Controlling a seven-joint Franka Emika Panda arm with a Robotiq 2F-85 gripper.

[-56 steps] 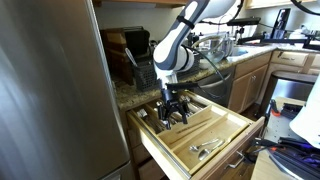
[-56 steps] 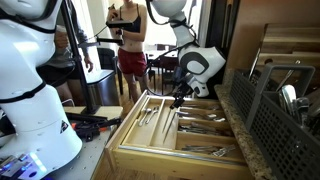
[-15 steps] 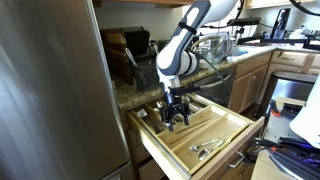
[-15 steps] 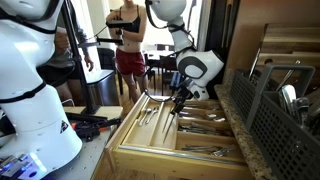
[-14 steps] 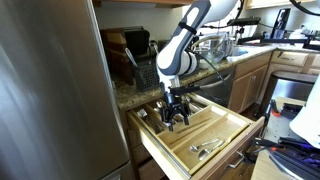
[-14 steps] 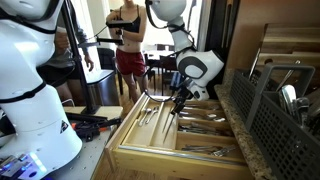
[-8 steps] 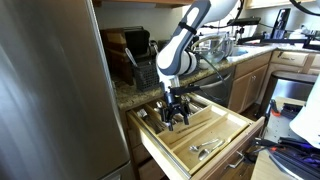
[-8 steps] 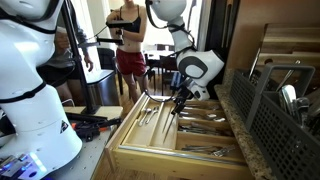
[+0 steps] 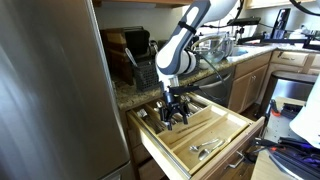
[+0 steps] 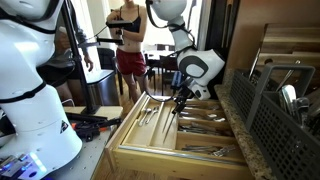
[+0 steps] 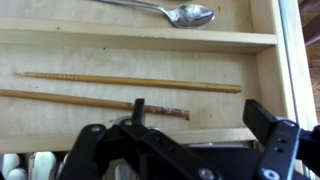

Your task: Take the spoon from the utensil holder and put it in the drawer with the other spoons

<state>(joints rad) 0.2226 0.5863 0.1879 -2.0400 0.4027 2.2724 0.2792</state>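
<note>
Indoor lighting moderate and even in both exterior views; resolution low, detail soft. Wrist view: end effector (image 11: 180,142) dark and out of focus along bottom edge; spoon (image 11: 190,15) carries bright highlight.

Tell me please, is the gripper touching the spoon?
Apart. The wrist view shows the spoon lying beyond a wooden divider, clear of the gripper.

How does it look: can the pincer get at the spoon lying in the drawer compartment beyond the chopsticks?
Probably yes. The spoon lies uncovered in its compartment of the drawer, and the open pincer hangs above the chopsticks; nothing lies over it.
</note>
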